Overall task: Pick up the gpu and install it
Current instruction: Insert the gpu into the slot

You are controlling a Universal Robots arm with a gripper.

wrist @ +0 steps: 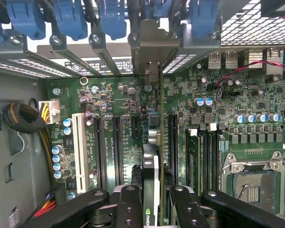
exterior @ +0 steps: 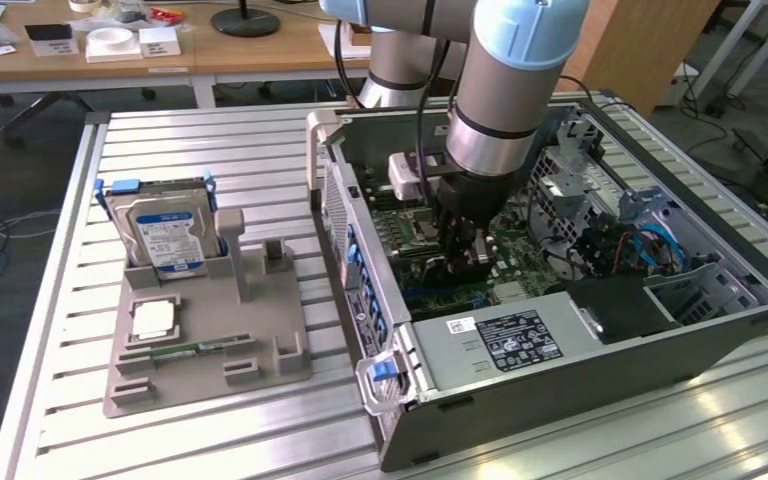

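Note:
My gripper [exterior: 471,258] reaches down into the open computer case [exterior: 624,370], over the motherboard [exterior: 418,262]. In the wrist view my gripper [wrist: 154,197] is shut on the gpu [wrist: 152,164], a thin dark card seen edge-on, clamped between the two black fingers [wrist: 129,202]. The card stands upright along an expansion slot, between the black slots [wrist: 118,142] and the memory slots [wrist: 192,156]. Its silver bracket [wrist: 148,50] lies at the case's rear slot openings, under the blue clips [wrist: 111,19]. Whether the card sits fully in the slot I cannot tell.
On the exterior view's left, a grey holder [exterior: 204,375] carries a silver hard drive with a blue label [exterior: 164,235], a small silver square part [exterior: 155,320] and a narrow green memory stick [exterior: 204,348]. Inside the case are the power supply [exterior: 511,340], the CPU socket [wrist: 254,185] and cables [wrist: 23,118].

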